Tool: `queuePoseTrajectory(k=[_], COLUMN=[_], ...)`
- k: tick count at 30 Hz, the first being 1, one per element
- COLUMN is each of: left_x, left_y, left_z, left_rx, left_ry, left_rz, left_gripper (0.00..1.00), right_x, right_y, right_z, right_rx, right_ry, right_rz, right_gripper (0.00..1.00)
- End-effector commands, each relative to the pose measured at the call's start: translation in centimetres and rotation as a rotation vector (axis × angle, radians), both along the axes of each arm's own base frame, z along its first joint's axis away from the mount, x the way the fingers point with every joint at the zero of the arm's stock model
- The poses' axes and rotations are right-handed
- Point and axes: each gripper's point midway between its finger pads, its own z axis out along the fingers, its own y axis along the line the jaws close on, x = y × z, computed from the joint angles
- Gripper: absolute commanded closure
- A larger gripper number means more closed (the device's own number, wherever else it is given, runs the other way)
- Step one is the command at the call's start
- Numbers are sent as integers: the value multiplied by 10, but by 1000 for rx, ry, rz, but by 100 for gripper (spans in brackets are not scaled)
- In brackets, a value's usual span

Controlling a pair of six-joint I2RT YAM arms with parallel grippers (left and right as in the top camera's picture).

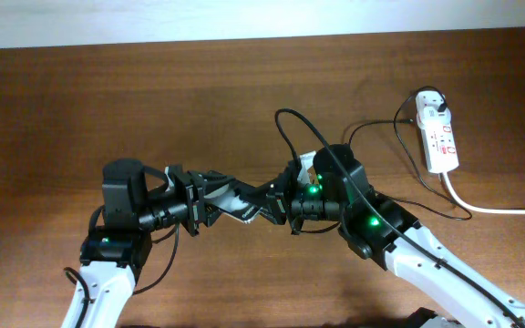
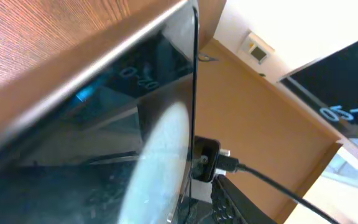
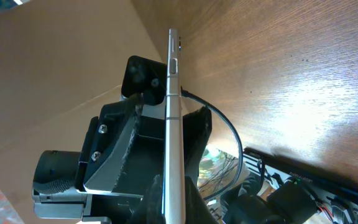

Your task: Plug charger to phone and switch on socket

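The phone (image 1: pixel 240 205) is held above the table between both arms. My left gripper (image 1: pixel 215 205) is closing on its left end; in the left wrist view the glossy face (image 2: pixel 104 143) fills the frame. My right gripper (image 1: pixel 279 204) is shut on the other end; in the right wrist view the phone's silver edge (image 3: pixel 174 118) runs down between my fingers (image 3: pixel 174 208). The charger's plug tip (image 2: pixel 207 160) is not at the phone's edge. Its black cable (image 1: pixel 285 128) loops back to the white adapter (image 1: pixel 431 102) in the socket (image 1: pixel 441 141).
The socket's thick white cord (image 1: pixel 499 210) runs off to the right edge. The charger cable lies in loops between the right arm and the socket. A pale wall borders the table's far edge.
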Motion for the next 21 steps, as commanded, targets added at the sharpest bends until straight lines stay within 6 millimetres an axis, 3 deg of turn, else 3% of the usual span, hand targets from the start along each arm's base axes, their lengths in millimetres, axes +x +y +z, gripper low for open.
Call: queuePoseTrajectory(k=[1, 15, 21], left_x=[8, 17, 25], left_y=[5, 10, 18], left_z=[-3, -2, -7], left_rx=[10, -10, 30], left_ry=[30, 79, 73], left_rz=[62, 136, 202], left_gripper=[70, 98, 100], right_x=[-1, 0, 1], right_y=[3, 2, 2], right_z=[11, 10, 10], right_rx=[17, 24, 21], right_ry=[-24, 18, 15], right_rz=[12, -12, -19], right_gripper=[96, 96, 77])
